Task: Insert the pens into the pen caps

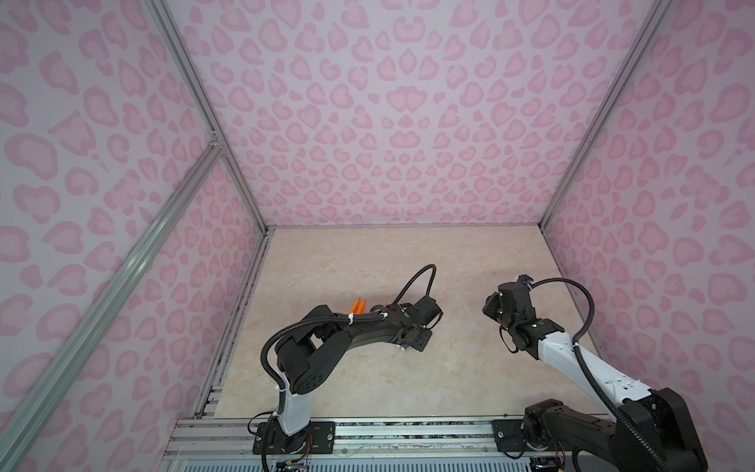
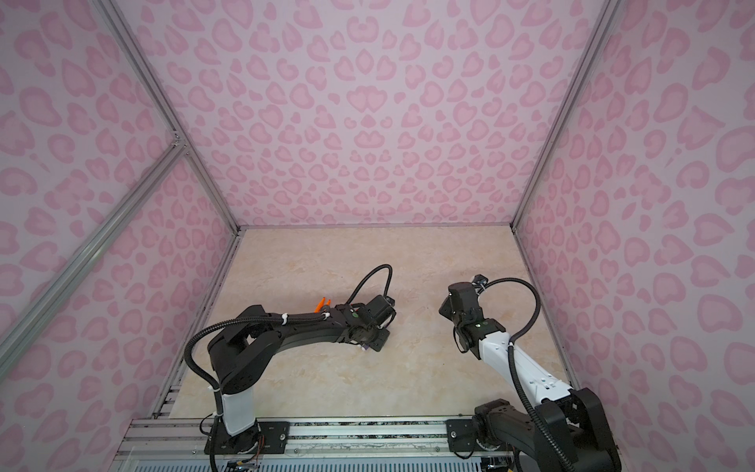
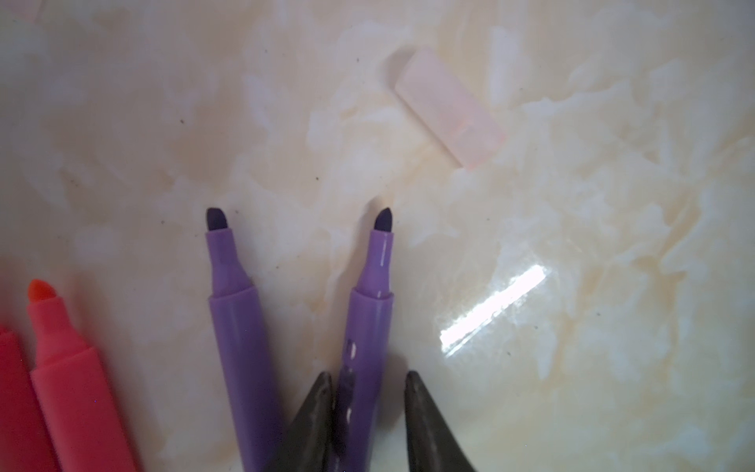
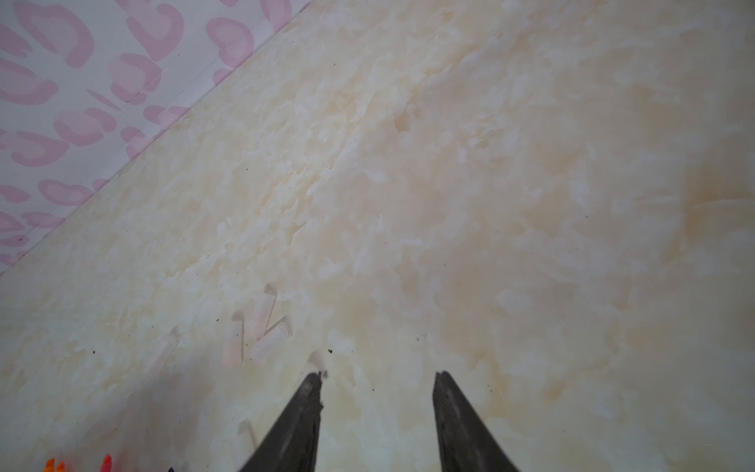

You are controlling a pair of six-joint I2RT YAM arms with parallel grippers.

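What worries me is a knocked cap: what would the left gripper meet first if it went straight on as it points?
The purple pen between the jaws of the left gripper, lying along that line. Past its tip: bare table, then possibly the pale cap, slightly aside; depth unclear.

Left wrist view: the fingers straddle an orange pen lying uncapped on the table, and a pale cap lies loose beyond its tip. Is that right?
Not quite: the pen between the fingers of the left gripper is purple, not orange, as the left wrist view shows. It lies uncapped on the table, and a pale cap lies loose beyond its tip.
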